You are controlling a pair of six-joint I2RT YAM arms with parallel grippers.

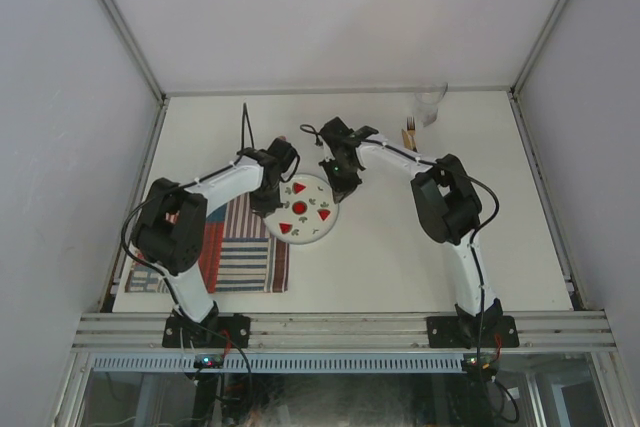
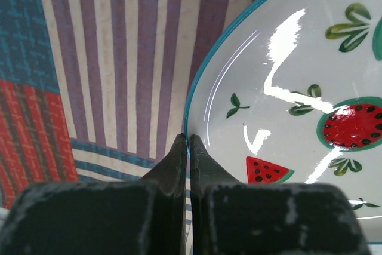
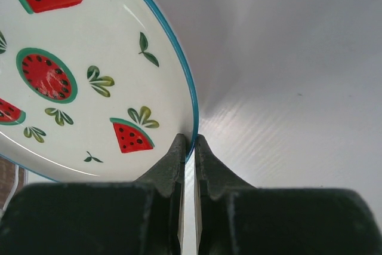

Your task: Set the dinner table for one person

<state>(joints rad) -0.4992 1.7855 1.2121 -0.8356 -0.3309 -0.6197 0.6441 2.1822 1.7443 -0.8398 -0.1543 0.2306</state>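
Across the whole floor of the enclosure lies the dinner table (image 1: 400,247), a plain off-white top with aluminium rails (image 1: 340,327) along its edges. Both arms are bolted at its near side. Just left of its middle is a round plate (image 1: 303,209), white with a blue-green rim and painted with red watermelon slices and small green leaves. The plate's left part overlaps the right edge of a red, white and blue striped placemat (image 1: 245,247), which lies flat on the near-left part of the table.

The left gripper (image 2: 187,141) has its two dark fingers drawn almost together, pinching the plate's left rim with only the thin edge between them. Under its camera the placemat's stripes run right up to the rim. The right gripper (image 3: 188,140) does the same on the opposite side, its fingers narrowly closed on the rim, with bare tabletop beyond. From that wrist the plate looks tilted and casts a soft shadow on the table, though I cannot tell whether its underside touches anything.

At the far right corner, well apart from the plate, a clear glass (image 1: 430,104) stands upright. Just beside it, on the side nearer the arms, lies a fork (image 1: 409,134) with what looks like a pale brown handle.
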